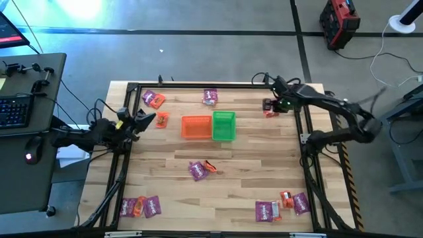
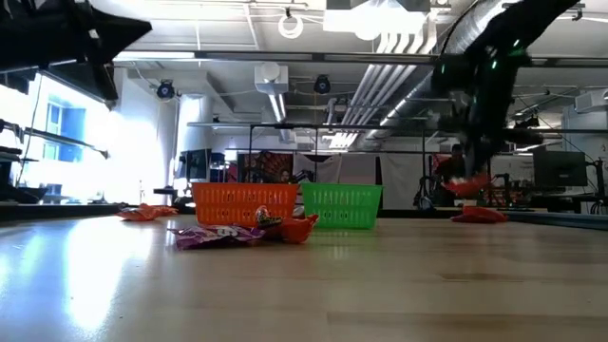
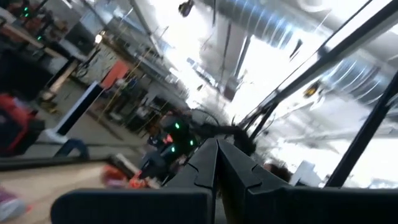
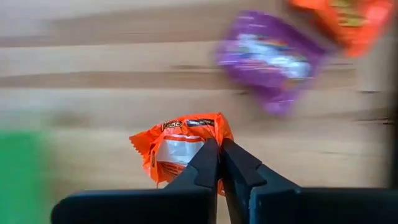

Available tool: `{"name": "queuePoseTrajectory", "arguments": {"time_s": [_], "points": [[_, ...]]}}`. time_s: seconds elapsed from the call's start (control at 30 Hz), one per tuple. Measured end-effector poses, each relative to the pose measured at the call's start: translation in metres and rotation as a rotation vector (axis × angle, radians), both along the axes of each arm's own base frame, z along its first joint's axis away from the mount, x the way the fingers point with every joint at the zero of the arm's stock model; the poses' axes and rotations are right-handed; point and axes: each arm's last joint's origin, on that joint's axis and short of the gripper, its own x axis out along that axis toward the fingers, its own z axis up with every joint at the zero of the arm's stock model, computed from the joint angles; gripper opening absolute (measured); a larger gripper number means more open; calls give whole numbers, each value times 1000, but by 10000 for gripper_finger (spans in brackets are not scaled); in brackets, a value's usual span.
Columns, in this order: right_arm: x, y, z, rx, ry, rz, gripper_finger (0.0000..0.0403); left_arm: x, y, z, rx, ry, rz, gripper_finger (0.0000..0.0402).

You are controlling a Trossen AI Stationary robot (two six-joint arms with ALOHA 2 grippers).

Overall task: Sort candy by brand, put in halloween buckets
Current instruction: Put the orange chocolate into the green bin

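Observation:
My right gripper point(image 1: 270, 106) is over the table's far right part, shut on an orange-red candy packet point(image 4: 177, 146); the low view shows that packet point(image 2: 467, 185) above the table top. Below it lie a purple packet point(image 4: 270, 59) and an orange one point(image 4: 348, 18). The orange bucket point(image 1: 195, 126) and the green bucket point(image 1: 224, 125) stand side by side at the table's middle. My left gripper point(image 1: 147, 119) hovers at the left edge, shut and empty, beside an orange packet point(image 1: 160, 120). Its fingers point(image 3: 217, 168) point up into the room. My right gripper pinches the orange-red packet between its two fingers, which come from above, pointing down. The fingertips point(image 4: 208, 155) sit on the wrapper's body point(image 4: 186, 146). The packet is lifted clear of the table and hangs just below the fingers point(image 2: 472, 152).
Candy lies scattered: far left point(image 1: 153, 99), far middle point(image 1: 210, 97), near the middle point(image 1: 200, 169), near left point(image 1: 141, 207) and near right point(image 1: 281, 206). Another orange packet point(image 2: 480, 216) rests under the right gripper. A dark frame point(image 1: 310, 132) borders the table.

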Motion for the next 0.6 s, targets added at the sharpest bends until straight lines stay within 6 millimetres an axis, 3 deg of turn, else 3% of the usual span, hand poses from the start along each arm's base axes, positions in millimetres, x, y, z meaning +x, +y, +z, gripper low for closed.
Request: {"name": "queuePoseTrajectory", "arguments": {"time_s": [0.17, 0.27, 0.43, 0.6], "points": [[31, 33, 35, -108, -373, 167, 2, 0, 1, 5, -15, 18, 36, 1], [54, 50, 45, -170, -511, 221, 3, 5, 2, 8, -15, 96, 52, 1], [89, 60, 32, -188, -560, 269, 2, 18, 4, 29, 14, 176, 67, 1], [115, 61, 7, -186, -534, 341, 1, 41, 5, 62, 65, 234, 3, 1]]}}
